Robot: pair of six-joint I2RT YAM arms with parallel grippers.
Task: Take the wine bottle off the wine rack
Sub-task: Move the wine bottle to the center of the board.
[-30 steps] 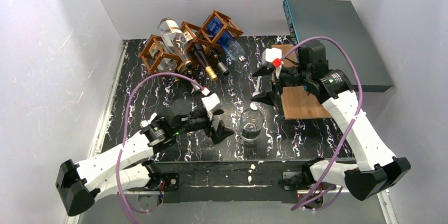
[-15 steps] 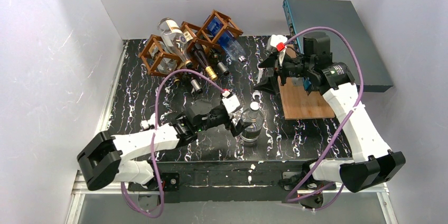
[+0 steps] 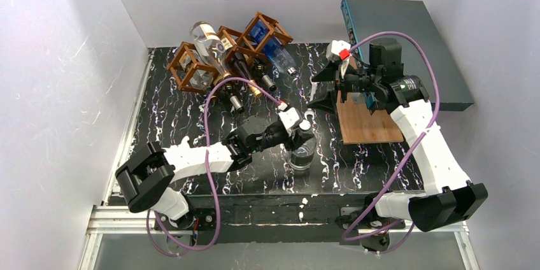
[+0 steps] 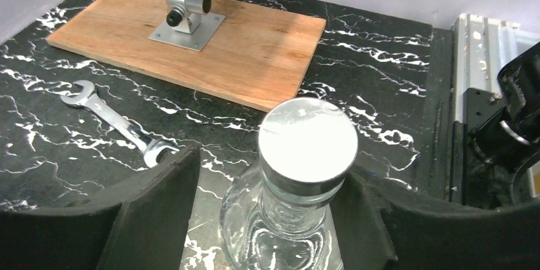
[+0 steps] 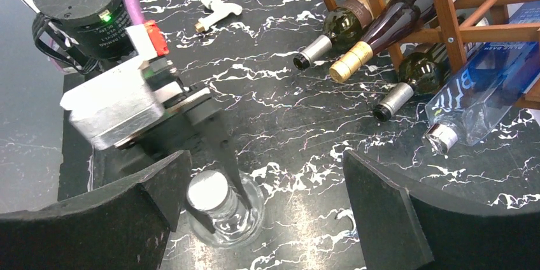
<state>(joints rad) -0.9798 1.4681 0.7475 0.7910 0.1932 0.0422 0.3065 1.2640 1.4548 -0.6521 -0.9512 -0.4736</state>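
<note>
With the left gripper narrow around the neck of the upright clear glass bottle, well apart from the wine rack, grip unconfirmed, we centre the neck and clamp below the cap, leaving the wide-open right gripper aside.

At wine rack front, bottle necks jut out; open tabletop before them; upright clear bottle inside left tool.
</note>
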